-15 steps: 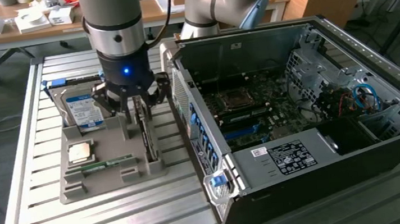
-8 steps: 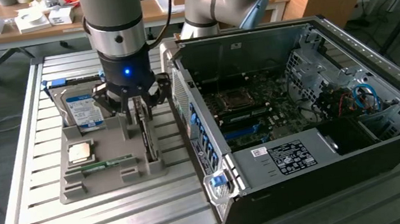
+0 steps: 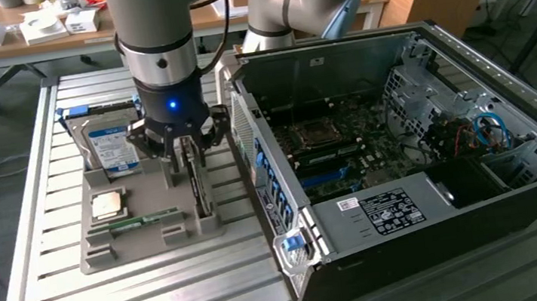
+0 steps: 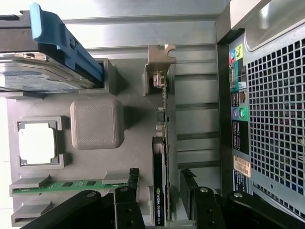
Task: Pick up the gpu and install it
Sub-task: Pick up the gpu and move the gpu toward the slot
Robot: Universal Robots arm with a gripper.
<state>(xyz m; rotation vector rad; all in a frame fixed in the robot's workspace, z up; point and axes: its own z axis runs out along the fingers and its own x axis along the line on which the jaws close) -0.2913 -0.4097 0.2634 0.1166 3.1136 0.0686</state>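
The gpu [image 3: 197,183] stands on edge in a slot of the grey holder [image 3: 148,244] on the table, beside the open computer case [image 3: 436,200]. In the wrist view it is a thin dark card [image 4: 160,143] with a pale metal bracket [image 4: 160,59] at one end. My gripper [image 3: 185,146] hangs directly over it, open. Its two black fingers [image 4: 129,198] straddle the card's near end, one on each side, with a gap on both sides. The gripper [image 4: 160,200] holds nothing. The motherboard [image 3: 334,143] lies exposed inside the case.
The holder also carries a blue-labelled hard drive [image 3: 111,147], a CPU [image 3: 108,205] and a green RAM stick [image 3: 140,221]. The case's rear wall [image 4: 271,109] stands close beside the gpu. A desk with boxes [image 3: 42,28] stands behind.
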